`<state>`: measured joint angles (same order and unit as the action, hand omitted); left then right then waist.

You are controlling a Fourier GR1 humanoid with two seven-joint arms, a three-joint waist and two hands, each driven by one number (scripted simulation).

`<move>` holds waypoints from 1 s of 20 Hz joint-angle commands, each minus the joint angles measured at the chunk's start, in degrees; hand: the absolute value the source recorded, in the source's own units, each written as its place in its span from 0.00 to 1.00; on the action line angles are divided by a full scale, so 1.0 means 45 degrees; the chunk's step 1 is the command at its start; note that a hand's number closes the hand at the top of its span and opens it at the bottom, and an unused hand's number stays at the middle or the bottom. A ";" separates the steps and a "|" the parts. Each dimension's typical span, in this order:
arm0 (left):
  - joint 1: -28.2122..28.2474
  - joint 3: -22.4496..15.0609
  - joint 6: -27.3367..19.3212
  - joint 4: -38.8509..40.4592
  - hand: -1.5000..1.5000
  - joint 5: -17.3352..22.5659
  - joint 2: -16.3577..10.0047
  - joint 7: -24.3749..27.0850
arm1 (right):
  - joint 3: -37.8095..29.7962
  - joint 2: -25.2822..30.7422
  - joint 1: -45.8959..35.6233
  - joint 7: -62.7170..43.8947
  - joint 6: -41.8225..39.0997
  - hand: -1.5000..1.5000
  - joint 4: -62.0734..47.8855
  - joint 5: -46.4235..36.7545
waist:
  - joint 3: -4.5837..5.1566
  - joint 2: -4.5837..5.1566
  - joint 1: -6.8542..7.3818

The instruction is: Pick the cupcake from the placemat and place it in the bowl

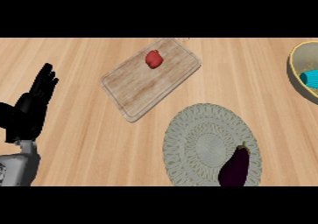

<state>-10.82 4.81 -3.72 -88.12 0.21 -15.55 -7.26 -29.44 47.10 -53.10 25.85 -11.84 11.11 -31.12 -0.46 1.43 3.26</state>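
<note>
Already the small blue cupcake (312,78) sat inside the yellow-rimmed round bowl (292,61), far right of the black left hand (25,113). That hand was wide open w/ fingers up, holding nothing. No right hand showed. The round grey woven placemat (200,144), right of the hand, held only a dark purple eggplant (235,168). Job looked done, so best stay back & not bump the bowl.

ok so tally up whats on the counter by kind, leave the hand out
food: 3 (red food item on the cutting board, eggplant on the placemat, blue cupcake in the bowl)
cutting board: 1
placemat: 1
bowl: 1
total: 6
</note>
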 commanded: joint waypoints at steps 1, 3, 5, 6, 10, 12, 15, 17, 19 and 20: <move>-0.0123 0.0233 0.0078 0.0051 0.50 0.0139 -0.0176 -0.0132 | -0.2139 0.0644 -0.0345 0.0368 -0.1031 0.00 -0.0555 0.2117 | -0.0019 0.0003 -0.0189; 0.0213 0.0291 0.0028 0.0049 0.50 0.0139 -0.0088 0.0177 | -0.2785 0.1174 -0.0006 0.0354 -0.1853 0.00 -0.0930 0.2758 | -0.0001 -0.0012 -0.0237; 0.0180 0.0436 0.0173 0.0176 0.50 0.0269 -0.0191 0.0260 | -0.3011 0.1563 0.0171 0.0049 -0.2354 0.00 -0.1146 0.2979 | 0.0007 0.0047 -0.0126; -0.0091 0.0198 0.0036 0.0154 0.50 0.0001 -0.0100 0.0245 | -0.3012 0.1672 0.0810 0.0441 -0.2655 0.00 -0.1230 0.2974 | -0.0013 0.0083 -0.0240; -0.0185 0.0333 -0.0052 0.0055 0.50 0.0084 -0.0115 -0.0058 | -0.3153 0.2848 0.1558 0.0209 -0.4008 0.00 -0.1321 0.3114 | -0.0038 0.0080 -0.0196; 0.0256 0.0338 0.0107 -0.0037 0.50 0.0186 -0.0077 0.0264 | -0.3310 0.2991 0.2335 0.0646 -0.4550 0.00 -0.1446 0.3267 | -0.0054 0.0078 -0.0193; 0.0395 0.0224 -0.0091 -0.0072 0.50 0.0010 0.0067 0.0123 | -0.3531 0.3870 0.2902 0.0718 -0.6045 0.00 -0.1496 0.3518 | -0.0054 -0.0010 -0.0344; 0.0015 0.0341 -0.0001 -0.0022 0.50 0.0184 -0.0020 -0.0088 | -0.3951 0.3704 0.2828 0.0451 -0.6335 0.00 -0.1751 0.3958 | -0.0069 0.0027 -0.0283; 0.0396 0.0402 0.0110 -0.0225 0.50 0.0166 -0.0201 -0.0064 | -0.3965 0.3957 0.3112 0.0579 -0.7071 0.00 -0.1582 0.4004 | -0.0094 -0.0017 -0.0212; 0.0106 0.0284 0.0023 0.0057 0.50 0.0136 0.0045 0.0148 | -0.4072 0.3943 0.3137 0.0795 -0.7115 0.00 -0.1372 0.4130 | -0.0083 0.0025 -0.0379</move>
<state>-10.29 6.27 -3.53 -88.02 0.89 -15.74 -6.96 -46.22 63.25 -41.15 26.20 -36.99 4.67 -14.24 -0.78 1.59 1.99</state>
